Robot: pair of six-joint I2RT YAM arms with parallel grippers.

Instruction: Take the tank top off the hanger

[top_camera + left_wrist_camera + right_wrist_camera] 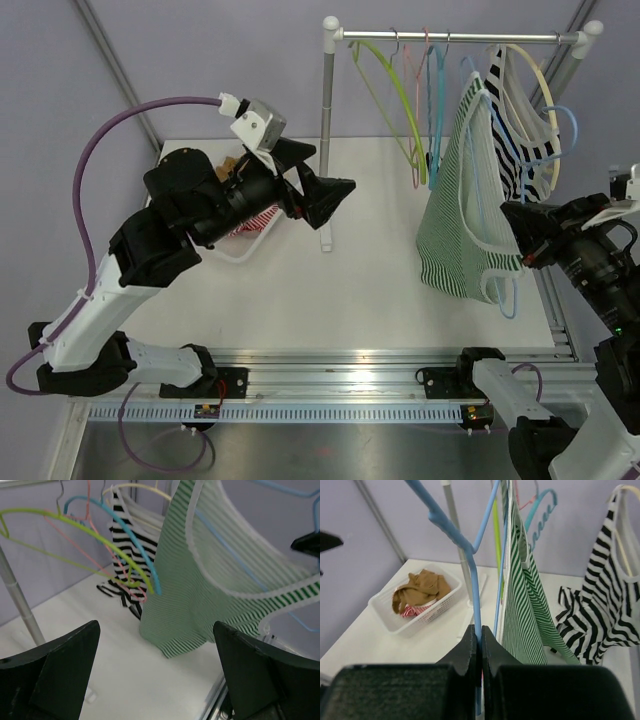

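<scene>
Off the rail the green tank top (462, 215) hangs tilted; right gripper (480, 637) pinches its blue hanger (472, 575) just beside it, while left gripper (332, 185) gapes empty, well apart to its left.

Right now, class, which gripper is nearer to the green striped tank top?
Right. The right gripper is shut on the blue hanger beside the green striped tank top; the left gripper hangs open well to its left, in front of the rack pole.
</scene>
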